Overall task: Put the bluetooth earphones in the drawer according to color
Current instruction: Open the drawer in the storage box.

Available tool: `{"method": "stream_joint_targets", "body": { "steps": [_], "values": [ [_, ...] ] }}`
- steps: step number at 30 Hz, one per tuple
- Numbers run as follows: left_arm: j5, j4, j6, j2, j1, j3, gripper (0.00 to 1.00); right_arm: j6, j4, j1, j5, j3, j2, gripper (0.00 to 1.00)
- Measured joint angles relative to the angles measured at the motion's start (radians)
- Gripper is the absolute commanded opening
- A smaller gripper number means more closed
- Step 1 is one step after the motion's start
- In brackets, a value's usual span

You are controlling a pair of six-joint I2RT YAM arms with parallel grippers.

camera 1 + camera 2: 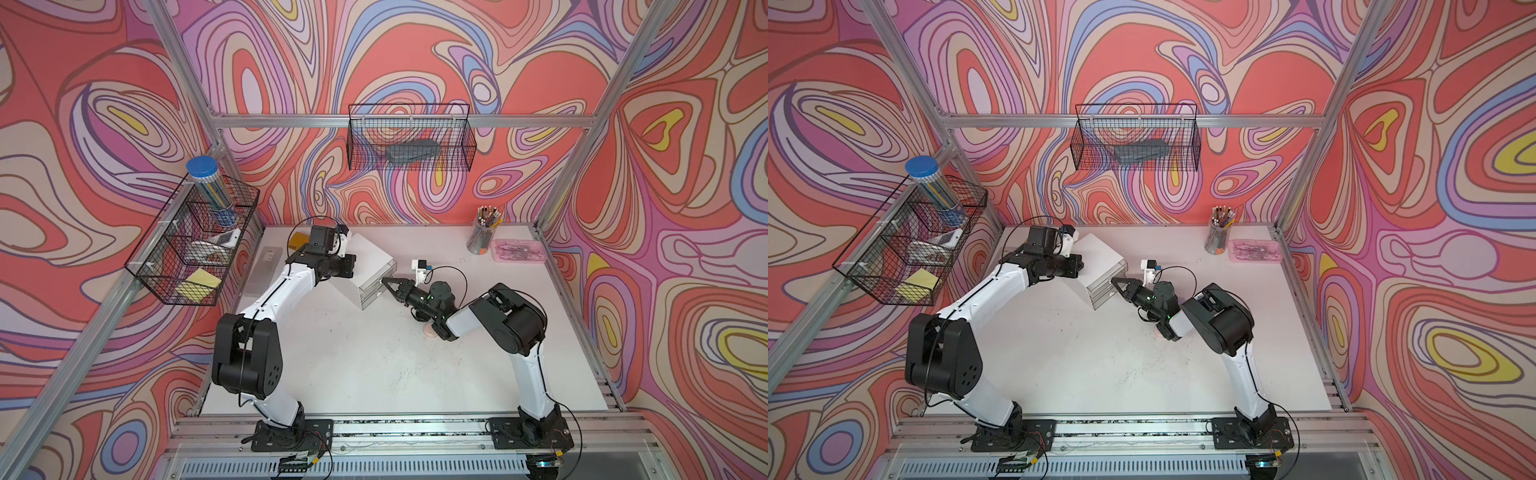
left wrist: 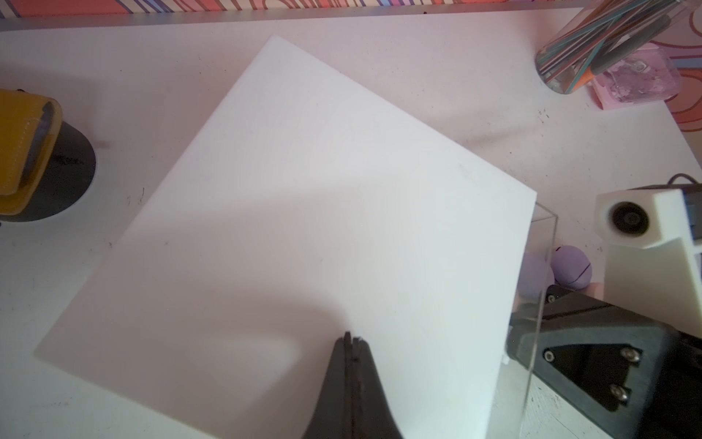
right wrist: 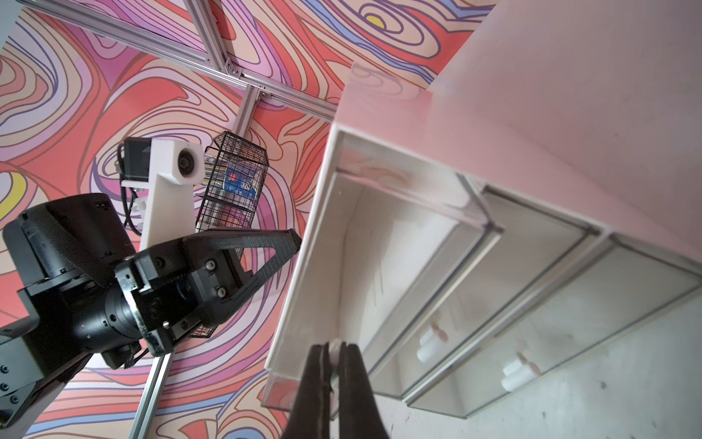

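Right wrist view is showing the right hand (image 3: 331,351) clenching the small white knob (image 3: 335,345) of the top drawer (image 3: 380,273), which is standing partway out of the white cube cabinet (image 3: 569,114). Two lower clear drawers are sitting flush, each with a stubby white knob. The left hand (image 2: 351,338) is pressing its black fingers together on nothing, its tip pointing over the cabinet's smooth matte top. Beside the open drawer's glassy front wall, two lilac pebble-shaped earphone cases (image 2: 571,269) are peeking out; whether they are lying inside it I cannot tell. In a top view a pale pink case (image 1: 429,331) is lying on the table (image 1: 353,365), half hidden under the right arm. Further back a clear cup of pencils (image 1: 482,239) is standing just beside a shallow pink tray (image 1: 519,250), and a frosted flat box (image 1: 266,270) is lying near the left arm. Black wire baskets (image 1: 409,137) are hanging on the swirly wall.
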Motion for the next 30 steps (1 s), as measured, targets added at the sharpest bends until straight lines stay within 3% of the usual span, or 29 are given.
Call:
{"method": "stream_joint_targets", "body": {
  "steps": [30],
  "values": [
    [0.000, -0.003, 0.000, 0.003, 0.000, 0.004, 0.00, -0.016, 0.059, 0.000, 0.039, -0.121, -0.060, 0.00]
  ]
}}
